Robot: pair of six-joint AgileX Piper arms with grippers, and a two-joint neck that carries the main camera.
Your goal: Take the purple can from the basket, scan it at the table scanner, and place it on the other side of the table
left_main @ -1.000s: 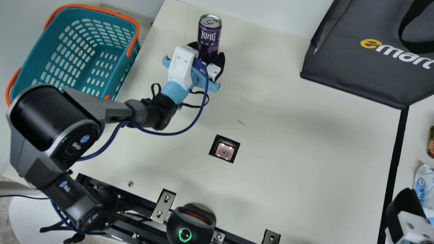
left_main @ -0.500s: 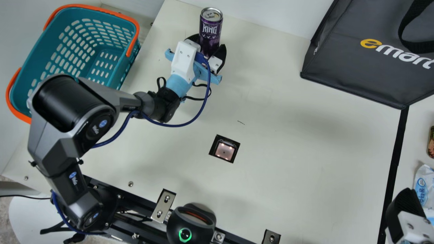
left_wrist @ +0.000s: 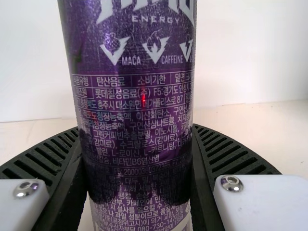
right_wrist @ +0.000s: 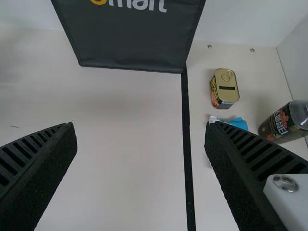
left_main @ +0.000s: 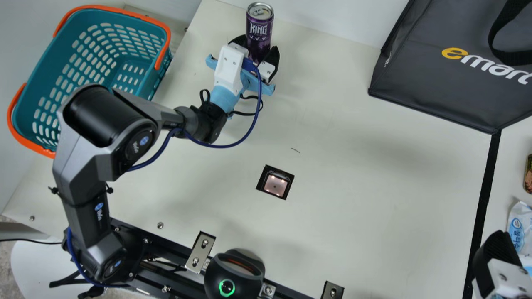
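A cream table (left_main: 374,187) stretches between the two arms, its black strip (left_main: 484,195) apparently marking off the side where scanned goods belong. A dark grey bag (left_main: 428,83) stands at the back by that strip; a teal basket (left_main: 154,81) sits at the opposite side, presumably keeping unscanned shopping separate. The right gripper (right_wrist: 139,127) hangs by the strip, its fingers spread with nothing between them, likely parked clear of the work. Beside the basket, outside it, the left gripper (left_main: 257,45) pinches the purple can (left_main: 259,29) upright by its lower part, a hold that leaves the upper label exposed. Nearer the rig, the lit scanner window (left_main: 275,185) faces up from the tabletop, seemingly for codes presented above it
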